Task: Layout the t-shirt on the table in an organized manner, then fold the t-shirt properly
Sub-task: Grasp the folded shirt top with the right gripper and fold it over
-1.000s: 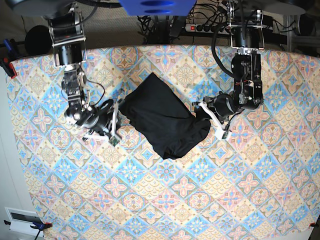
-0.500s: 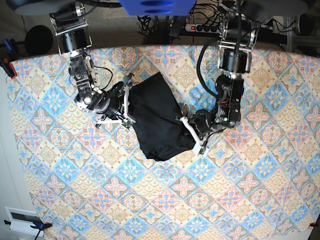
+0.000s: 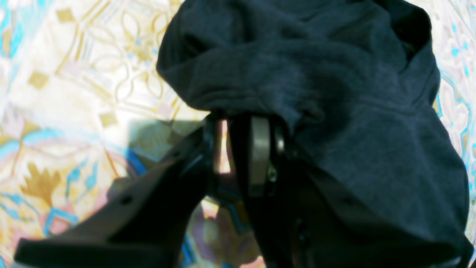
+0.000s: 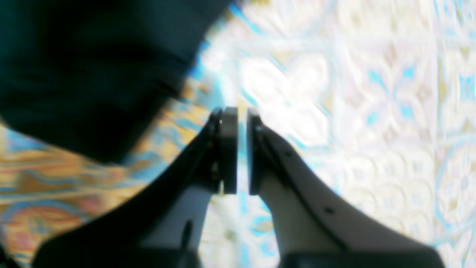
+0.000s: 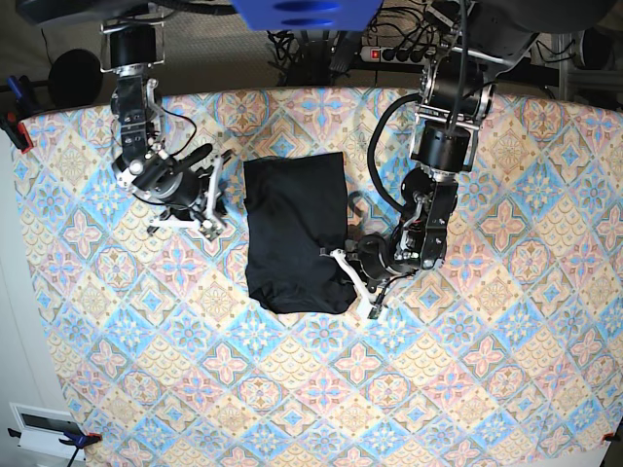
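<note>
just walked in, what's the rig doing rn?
Two arms are working a black t-shirt on the patterned table. The shirt lies as a compact, roughly rectangular bundle near the table's middle. The left tool has a fold of the shirt's edge draped over one finger. The right tool is nearly closed with nothing between its fingers, beside the shirt's other side.

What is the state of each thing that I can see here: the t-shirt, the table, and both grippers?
t-shirt: folded into a compact block, flat on the table, one edge bunched at the left gripper.
table: covered by the tile-patterned cloth, bears the t-shirt.
left gripper: jaws close together, shirt fabric draped over one finger; a real grip cannot be told.
right gripper: jaws nearly closed, nothing between them, beside the t-shirt.
</note>
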Tool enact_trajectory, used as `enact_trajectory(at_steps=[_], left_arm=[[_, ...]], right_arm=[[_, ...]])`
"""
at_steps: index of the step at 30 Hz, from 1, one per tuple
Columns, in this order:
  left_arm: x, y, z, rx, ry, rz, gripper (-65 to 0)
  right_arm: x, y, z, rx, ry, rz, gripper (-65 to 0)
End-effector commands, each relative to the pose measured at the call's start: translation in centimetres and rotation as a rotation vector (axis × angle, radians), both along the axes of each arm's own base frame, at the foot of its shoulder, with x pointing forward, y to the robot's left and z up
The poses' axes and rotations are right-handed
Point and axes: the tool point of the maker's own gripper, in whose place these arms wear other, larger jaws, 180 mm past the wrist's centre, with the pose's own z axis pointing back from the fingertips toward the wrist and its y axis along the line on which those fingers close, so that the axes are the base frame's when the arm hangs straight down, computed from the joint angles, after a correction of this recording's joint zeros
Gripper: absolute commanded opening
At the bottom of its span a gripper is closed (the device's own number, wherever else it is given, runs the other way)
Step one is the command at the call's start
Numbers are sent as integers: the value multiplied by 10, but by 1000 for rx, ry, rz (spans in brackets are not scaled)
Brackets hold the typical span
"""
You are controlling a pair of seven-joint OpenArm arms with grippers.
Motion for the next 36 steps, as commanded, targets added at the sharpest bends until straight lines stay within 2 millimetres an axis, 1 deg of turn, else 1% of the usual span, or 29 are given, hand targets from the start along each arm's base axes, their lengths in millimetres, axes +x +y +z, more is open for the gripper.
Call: enact_trajectory(at_steps=[1,2,4,5,7,10,12,14,15,17,18,21,23,25,26,28,29,31,33,36], left_arm=[[12,14,14,-16,-25,25,-543],[10,30,10,-27,-3,62,-543],[7,52,7,-92,34,146,-544],[7,71,7,-113,47,195,-544],[-1,100,5,-145,76,263,-545],[-18,130,13,-144,60,301,-545],[-29,143,19,-120,34,309,-545],[-41,153,23,-100,8,320,-545],[-48,163,25,-82,-2,330,-545],[-58,169,25,-68,-7,339,-545],[-64,171,22,-63,0,341,-545],[-74,176,19,-58,6,354,-545],[-80,180,19,-53,5,364,-545],[-84,179,19,-47,3,360,-545],[-85,179,21,-45,-3,357,-545],[-87,178,23,-44,-8,354,-545],[-87,178,23,-44,-9,354,-545],[-87,178,23,-44,-9,354,-545],[-87,178,24,-43,-11,352,-545],[-87,178,24,-43,-11,352,-545]], right_arm=[[7,8,18,34,-64,14,-612],[6,17,23,56,-77,18,-618],[10,37,38,109,-118,21,-642],[11,45,43,136,-129,19,-650],[12,58,47,175,-133,15,-650],[9,87,58,293,-131,28,-650],[8,106,64,382,-121,26,-650],[6,128,64,456,-94,25,-650],[3,142,61,483,-70,37,-650],[-4,164,53,513,-23,65,-650],[-2,173,52,522,-13,79,-650],[19,178,55,521,-20,93,-650],[26,184,54,543,-24,100,-650],[26,193,47,583,-13,105,-650],[25,196,40,601,1,100,-650],[20,200,18,624,57,78,-650],[20,201,10,634,75,72,-650],[29,202,7,647,77,61,-650],[40,203,9,653,66,62,-650],[45,202,8,655,65,59,-650]])
